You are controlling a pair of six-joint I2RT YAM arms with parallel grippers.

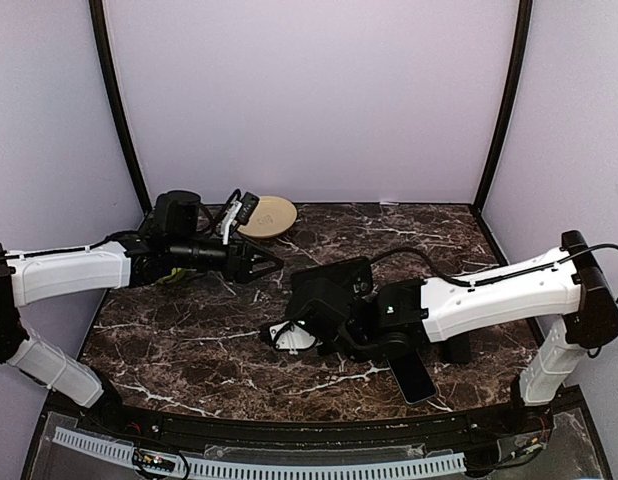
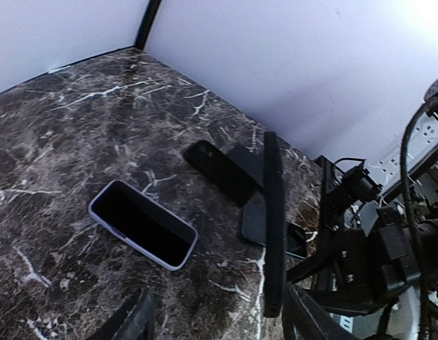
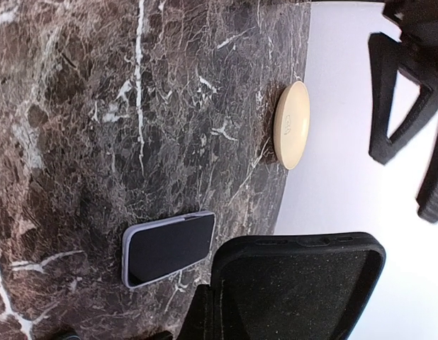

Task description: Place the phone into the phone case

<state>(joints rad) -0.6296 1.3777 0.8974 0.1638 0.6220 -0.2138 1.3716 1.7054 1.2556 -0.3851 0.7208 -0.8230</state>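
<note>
My right gripper is shut on a black phone case, held up on its edge over the middle of the table. The case's open inside faces the right wrist camera, and it shows edge-on in the left wrist view. A phone with a lavender rim lies screen-up on the marble, just left of the case, and is partly hidden under the right gripper. My left gripper hovers open above the table, its fingers apart with nothing between them.
A second dark phone lies near the front edge under the right arm and shows behind the case. Another dark flat object lies beyond it. A beige disc rests by the back wall. Purple walls close in the table.
</note>
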